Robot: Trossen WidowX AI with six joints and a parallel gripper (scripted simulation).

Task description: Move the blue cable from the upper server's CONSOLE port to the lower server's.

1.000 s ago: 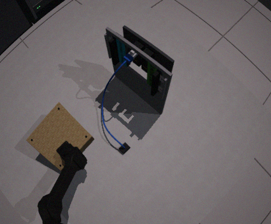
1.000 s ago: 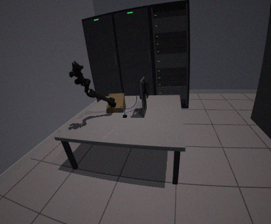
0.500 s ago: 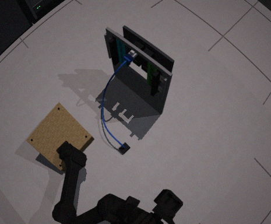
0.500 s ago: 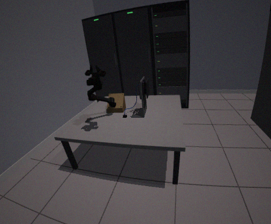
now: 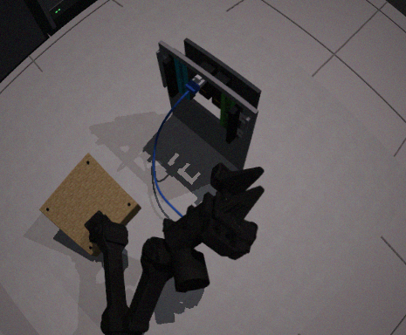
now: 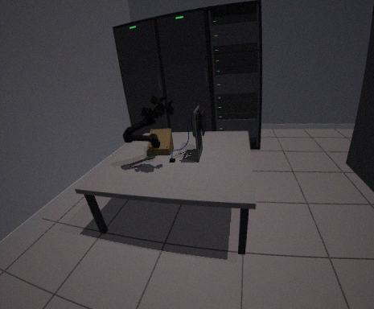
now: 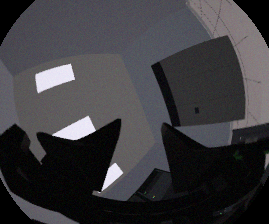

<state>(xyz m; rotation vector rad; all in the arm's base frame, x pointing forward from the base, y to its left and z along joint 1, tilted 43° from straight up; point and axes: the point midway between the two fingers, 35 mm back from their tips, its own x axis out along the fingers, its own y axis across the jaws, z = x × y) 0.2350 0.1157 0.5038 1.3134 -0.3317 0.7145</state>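
Note:
The blue plug (image 5: 192,85) sits at the front of the upright server stand (image 5: 244,150) (image 6: 199,141), in its upper part. Its blue cable (image 5: 154,153) (image 6: 188,134) arcs down from it. Which ports are upper and lower, and the port labels, are too small to tell. My gripper (image 5: 263,179) (image 7: 141,124) is partly open with nothing between its fingers. In the top view it appears to the lower right of the stand, apart from the plug. In the exterior view the arm is raised beside the stand. The plug is not visible between the fingers in the wrist view.
A tan block (image 5: 88,192) (image 6: 163,138) stands by the arm's base. The cable's far end meets a small black block (image 6: 172,160) on the table (image 6: 218,181). Dark server cabinets (image 6: 238,88) stand behind. The wrist view shows ceiling lights (image 7: 55,78) and a dark cabinet (image 7: 205,82).

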